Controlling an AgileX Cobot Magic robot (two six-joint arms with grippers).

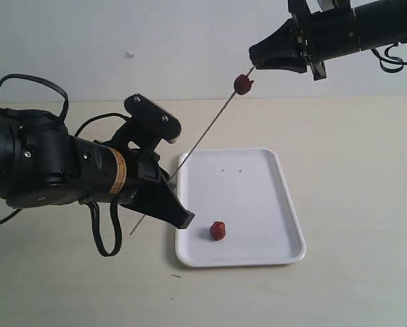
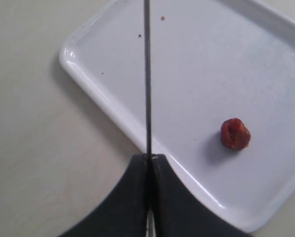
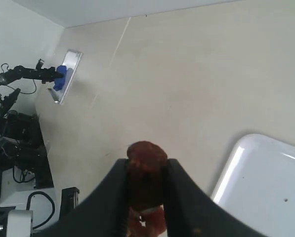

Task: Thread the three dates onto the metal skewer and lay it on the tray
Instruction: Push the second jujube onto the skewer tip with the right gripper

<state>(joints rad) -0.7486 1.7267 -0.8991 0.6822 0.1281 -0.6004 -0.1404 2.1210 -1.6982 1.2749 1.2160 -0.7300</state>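
While the left gripper (image 2: 149, 161) is clamped tight on the skewer (image 1: 203, 133) near its lower end, the rod slants up toward one o'clock to the right gripper (image 1: 256, 58). Its fingers, set narrow, pinch a date (image 1: 243, 84) at their tips on the rod's upper end. A second date (image 1: 217, 230) lies loose in the seven o'clock part of the tray (image 1: 271, 204), near the left gripper at its four o'clock.

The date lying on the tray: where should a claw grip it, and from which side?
I'd pinch the date across its rounded middle, coming straight down from above. It lies alone on the flat tray floor, clear of the rim, so both sides are open.
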